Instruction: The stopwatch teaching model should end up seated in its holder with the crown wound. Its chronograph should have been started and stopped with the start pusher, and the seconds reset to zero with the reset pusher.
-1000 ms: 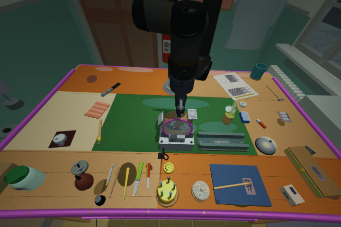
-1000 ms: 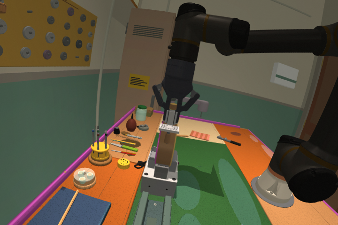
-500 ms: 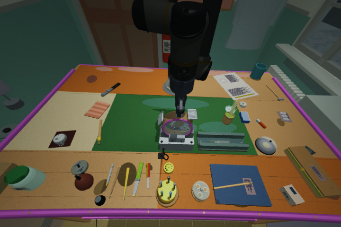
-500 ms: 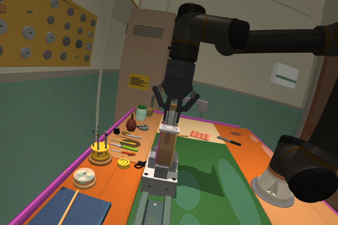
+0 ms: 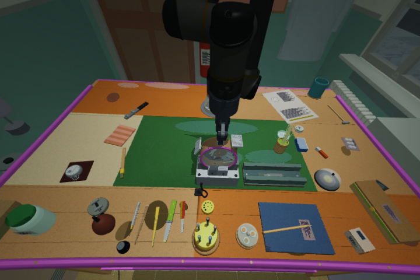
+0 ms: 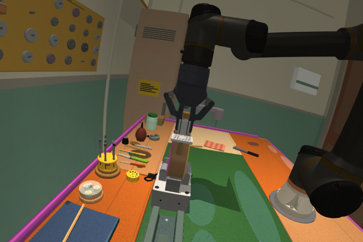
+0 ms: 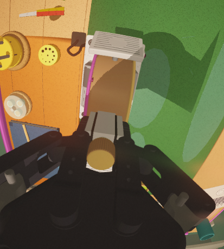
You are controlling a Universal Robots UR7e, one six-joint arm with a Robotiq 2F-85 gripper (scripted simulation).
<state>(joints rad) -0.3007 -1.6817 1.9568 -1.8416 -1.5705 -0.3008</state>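
Observation:
The stopwatch's dial is in front of my arm in the side camera, where its purple-rimmed face [image 5: 218, 156] shows above the holder. The stopwatch model [image 6: 178, 159] stands upright in the grey holder [image 6: 172, 191] at the middle of the green mat, and at its top the knurled brass crown [image 7: 100, 156] sits on a grey stem that my gripper [image 6: 185, 123] is closed around from above. Two ribbed grey pusher pads flank the crown, one [image 5: 236, 140] on the right and one [image 5: 197, 145] on the left.
A yellow screwdriver stand [image 6: 107, 165] and a perforated yellow disc [image 6: 132, 175] sit on the orange strip beside the holder, with hand tools [image 6: 135, 158] beyond. A grey rail [image 5: 274, 173] lies next to the holder. A blue pad [image 5: 295, 227] lies near the front edge.

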